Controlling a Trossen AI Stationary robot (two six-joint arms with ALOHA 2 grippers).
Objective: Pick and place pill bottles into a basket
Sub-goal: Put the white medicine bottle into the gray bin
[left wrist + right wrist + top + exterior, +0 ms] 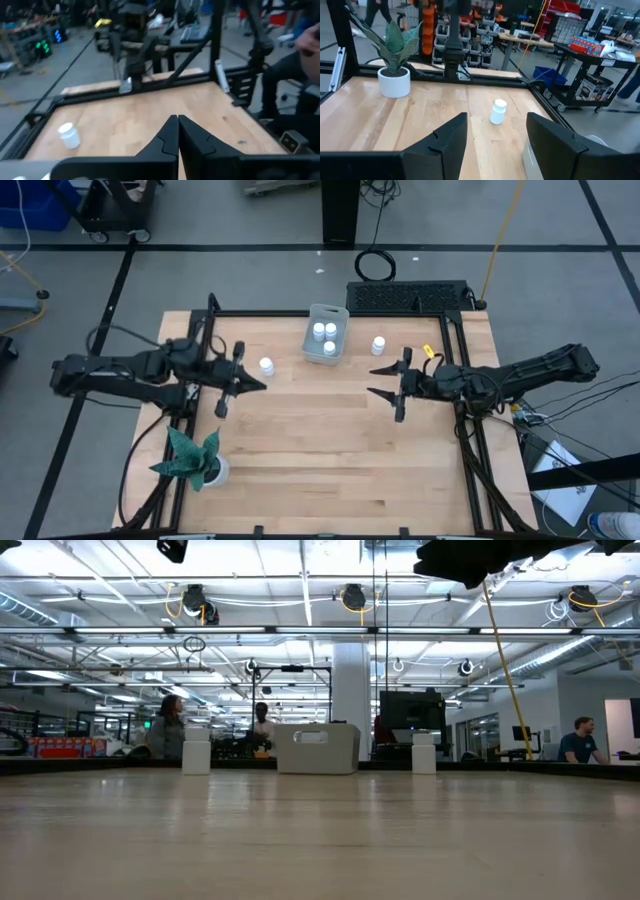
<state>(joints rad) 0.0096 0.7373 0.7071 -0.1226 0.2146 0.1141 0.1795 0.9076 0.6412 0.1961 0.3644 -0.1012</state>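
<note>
A pale wooden bench (320, 450) in a dark metal frame stands in a wide workshop hall, where seated people show far behind; near its far edge sits the basket (326, 334), with three pill bottles (324, 337) already inside. Two are still out on the wood: the left bottle (266, 366) stands just beside the left gripper (260, 386), and the right bottle (378, 345) stands between the basket and the right gripper (378, 381), a little nearer the far edge.

The left gripper's fingers (170, 137) are pressed together with nothing between them; the left bottle stands apart from them, off to one side. By my judgement the step in hand is fetching that bottle, and a grasp calls for the fingers to part first, then line up around the cap. The right gripper hovers with its fingers (447, 135) spread about halfway and empty.

A green plant (190, 457) in a white pot occupies the near left corner, well clear of both routes; a black ridged box (408, 296) lies beyond the far edge. Nothing stands between either loose bottle and the basket, though the two arms could crowd each other at its rim.
</note>
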